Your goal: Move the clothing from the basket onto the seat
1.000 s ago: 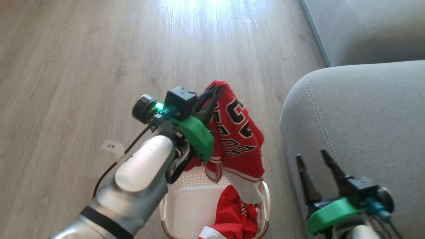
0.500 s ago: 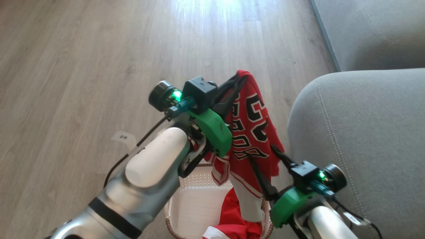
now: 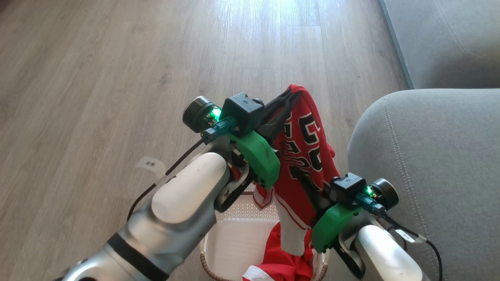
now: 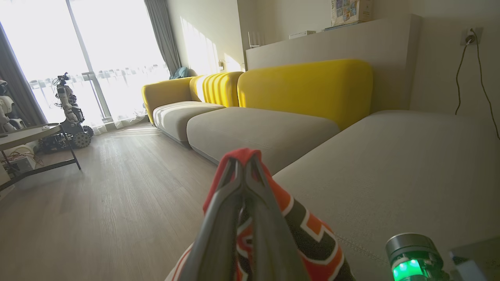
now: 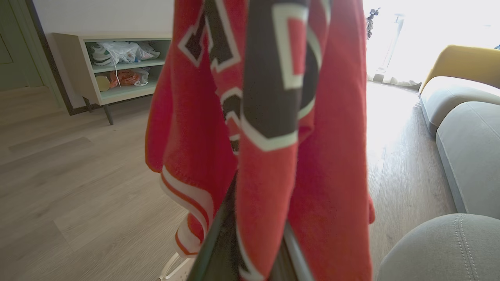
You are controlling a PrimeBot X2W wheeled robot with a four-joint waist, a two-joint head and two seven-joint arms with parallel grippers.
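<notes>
A red jersey [image 3: 308, 156] with black-and-white numbers hangs over the cream basket [image 3: 238, 212]. My left gripper [image 3: 291, 95] is shut on its top fold, and the left wrist view shows the same pinch [image 4: 245, 162]. Lower down, my right gripper [image 3: 304, 176] reaches into the hanging fabric. In the right wrist view the fingers [image 5: 218, 242] look nearly closed around a fold of the jersey [image 5: 332, 175]. A second red jersey [image 3: 283, 261] lies in the basket. The grey seat [image 3: 429, 164] is just right of the basket.
Wood floor [image 3: 97, 78] spreads to the left and ahead. Another grey cushion [image 3: 449, 39] lies beyond the seat. A white tag [image 3: 148, 164] hangs on the left arm's cable. A low shelf unit [image 5: 117, 66], a table [image 4: 31, 134] and yellow backrests [image 4: 304, 86] stand farther off.
My right gripper has swung from the seat's edge left into the hanging jersey and is closing on its lower part. The left gripper still holds the top. The camera has shifted.
</notes>
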